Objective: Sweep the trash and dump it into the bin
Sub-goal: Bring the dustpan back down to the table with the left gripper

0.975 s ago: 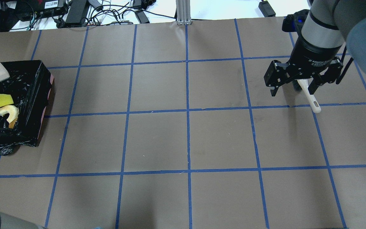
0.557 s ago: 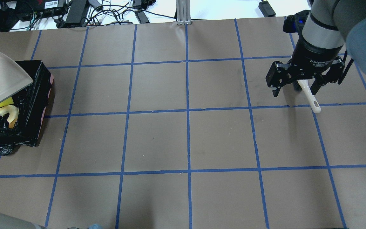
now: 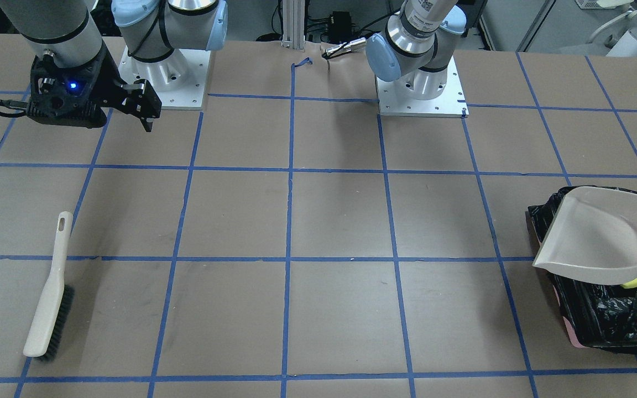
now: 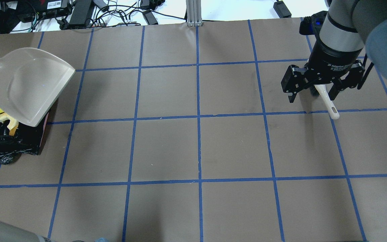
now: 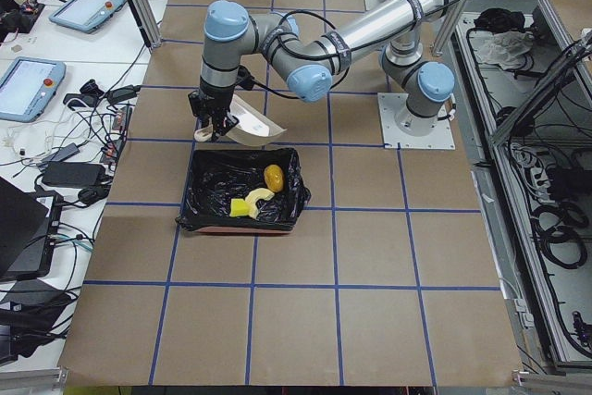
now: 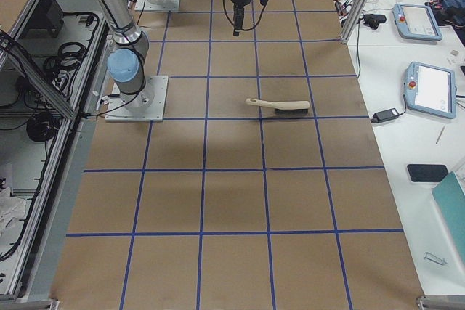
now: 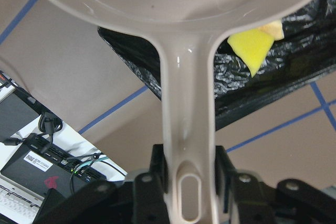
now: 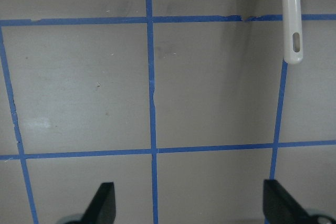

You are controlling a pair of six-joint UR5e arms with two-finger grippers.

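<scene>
Left jaws clamp the dustpan's [image 4: 29, 85] handle; right jaws hang spread and empty. The bin [image 4: 25, 143] holds all the trash, so dumping looks done. The dustpan hovers over the bin and next wants setting on the surface and releasing. The brush [image 3: 47, 298] lies apart. Potato [image 5: 273, 177], rind [image 5: 259, 195] and wedge [image 5: 240, 207] lie inside. A second ago the dustpan sat at the overhead view's edge; now it covers most of the wedge.

Bright, even overhead light; soft shadows on the surface [image 4: 166, 148], glints on the black bag [image 3: 628, 318]; nearest parts in wrist views blur.
</scene>
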